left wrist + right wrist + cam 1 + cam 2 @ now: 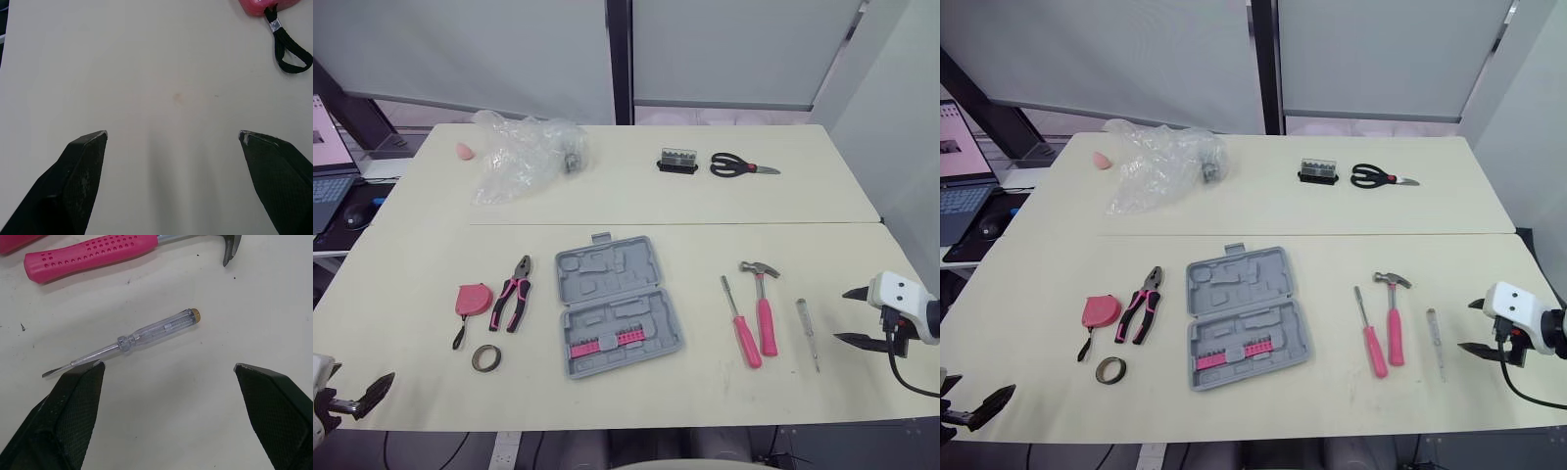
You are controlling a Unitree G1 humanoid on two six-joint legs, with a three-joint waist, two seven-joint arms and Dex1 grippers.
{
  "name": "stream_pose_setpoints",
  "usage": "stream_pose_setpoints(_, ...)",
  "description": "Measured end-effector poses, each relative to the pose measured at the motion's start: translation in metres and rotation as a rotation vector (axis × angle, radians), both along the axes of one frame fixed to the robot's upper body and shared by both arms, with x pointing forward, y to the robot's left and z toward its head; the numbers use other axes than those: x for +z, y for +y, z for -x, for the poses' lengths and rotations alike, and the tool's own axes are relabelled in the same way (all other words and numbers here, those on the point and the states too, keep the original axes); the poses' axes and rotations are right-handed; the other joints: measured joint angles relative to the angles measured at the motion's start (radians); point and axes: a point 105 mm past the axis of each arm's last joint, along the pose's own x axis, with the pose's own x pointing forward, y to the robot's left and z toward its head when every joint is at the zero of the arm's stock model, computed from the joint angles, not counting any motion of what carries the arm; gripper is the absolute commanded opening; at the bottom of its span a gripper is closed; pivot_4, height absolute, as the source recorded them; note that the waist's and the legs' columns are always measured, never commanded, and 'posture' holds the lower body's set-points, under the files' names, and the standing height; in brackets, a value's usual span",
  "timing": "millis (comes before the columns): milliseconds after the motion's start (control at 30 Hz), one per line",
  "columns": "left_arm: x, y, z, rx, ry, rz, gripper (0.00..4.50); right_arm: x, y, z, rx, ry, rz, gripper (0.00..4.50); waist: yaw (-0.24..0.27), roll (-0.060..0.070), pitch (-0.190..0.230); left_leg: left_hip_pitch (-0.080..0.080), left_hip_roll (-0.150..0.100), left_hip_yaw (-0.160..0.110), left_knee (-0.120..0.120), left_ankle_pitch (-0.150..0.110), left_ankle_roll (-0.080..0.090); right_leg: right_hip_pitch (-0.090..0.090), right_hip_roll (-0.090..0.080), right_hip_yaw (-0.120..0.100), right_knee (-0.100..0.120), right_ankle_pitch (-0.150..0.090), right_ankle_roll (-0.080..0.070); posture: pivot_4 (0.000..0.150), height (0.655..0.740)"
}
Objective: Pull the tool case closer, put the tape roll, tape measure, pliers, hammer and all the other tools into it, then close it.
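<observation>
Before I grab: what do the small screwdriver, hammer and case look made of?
Small screwdriver: clear glossy handle, likely plastic; brass-coloured cap, bare metal shaft. Hammer: pink dimpled grip, rubber or plastic, can't tell which; shiny metal head. Case: matte grey, moulded recesses, probably plastic.

Right gripper is wearing a white boxy housing, trailing a black cable; fingers looking black, pointy, textured.
</observation>
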Motion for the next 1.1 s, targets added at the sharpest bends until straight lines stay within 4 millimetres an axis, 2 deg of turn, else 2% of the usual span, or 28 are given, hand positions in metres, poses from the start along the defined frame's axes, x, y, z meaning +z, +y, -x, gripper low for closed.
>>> stream_pose_setpoints(267, -0.001, -0.004, 0.003, -0.005, 0.018, 0.032, 4.47, -0.003, 0.004, -0.003, 0.005, -0.01, -0.016, 4.5, -0.001, 0.0, 0.0, 0.0, 0.0, 0.0, 0.0, 0.0, 0.0, 0.0, 0.0, 0.0, 0.0, 0.0, 0.0, 0.15, 0.74)
stream_pose_setpoints(367, 0.008, -0.007, -0.001, -0.035, -0.037, 0.085, 4.47, 0.0, 0.007, -0.012, -0.009, -0.055, -0.032, 4.5, -0.002, 0.0, 0.0, 0.0, 0.0, 0.0, 0.001, 0.0, 0.0, 0.0, 0.0, 0.0, 0.001, 0.0, 0.0, 0.15, 0.74)
stream_pose_setpoints(533, 0.019, -0.007, 0.001, -0.058, -0.082, 0.102, 4.47, 0.003, 0.007, -0.015, -0.012, -0.074, -0.038, 4.5, -0.002, 0.0, 0.0, 0.0, 0.0, 0.0, 0.0, 0.0, 0.0, 0.0, 0.0, 0.0, 0.001, 0.0, 0.0, 0.15, 0.74)
stream_pose_setpoints(900, 0.012, 0.0, 0.01, -0.042, -0.061, 0.096, 4.47, 0.001, 0.005, -0.013, -0.031, -0.065, -0.042, 4.5, -0.003, 0.0, 0.0, 0.0, 0.0, 0.0, 0.0, 0.0, 0.0, 0.0, 0.0, 0.0, 0.001, 0.0, 0.0, 0.15, 0.74)
stream_pose_setpoints(1100, 0.011, -0.002, 0.007, -0.043, -0.059, 0.098, 4.47, 0.0, 0.003, -0.014, -0.048, -0.081, -0.033, 4.5, -0.003, 0.0, 0.0, 0.0, 0.0, 0.0, 0.0, 0.0, 0.0, 0.0, 0.0, 0.0, 0.001, 0.0, 0.0, 0.15, 0.74)
